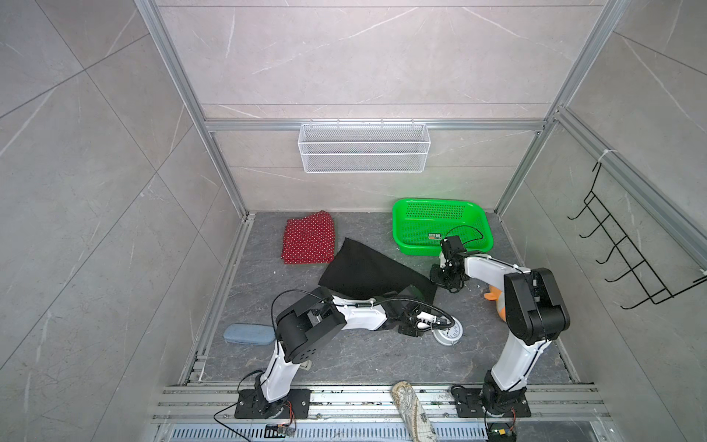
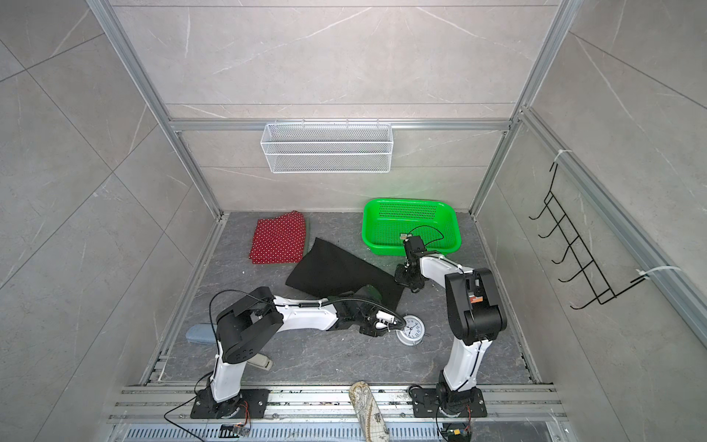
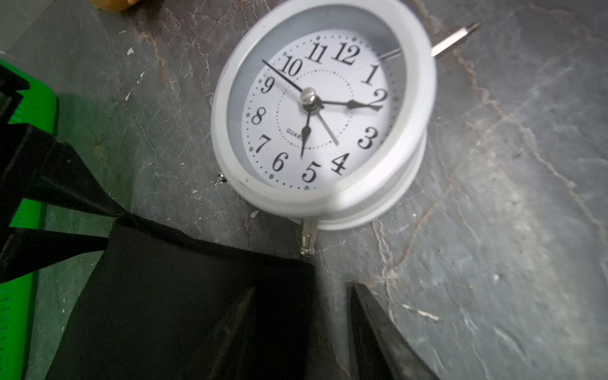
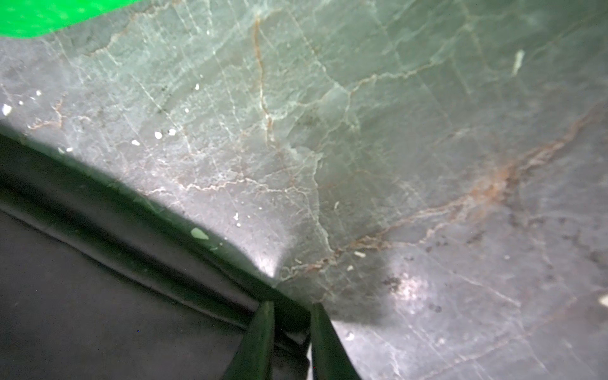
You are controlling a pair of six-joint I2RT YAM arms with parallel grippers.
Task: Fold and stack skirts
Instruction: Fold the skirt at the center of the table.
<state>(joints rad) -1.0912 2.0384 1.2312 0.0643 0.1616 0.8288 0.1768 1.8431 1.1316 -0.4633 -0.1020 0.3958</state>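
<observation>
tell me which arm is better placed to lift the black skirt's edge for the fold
Probably the right: the right gripper looks closed on the black skirt hem, while the left gripper only straddles a corner beside the alarm clock, jaws apart.

top views: overhead, whole cell | left wrist: close, clock [image 3: 324,108] | right wrist: close, tabletop [image 4: 427,131] | both wrists: black skirt [image 3: 184,296]
</observation>
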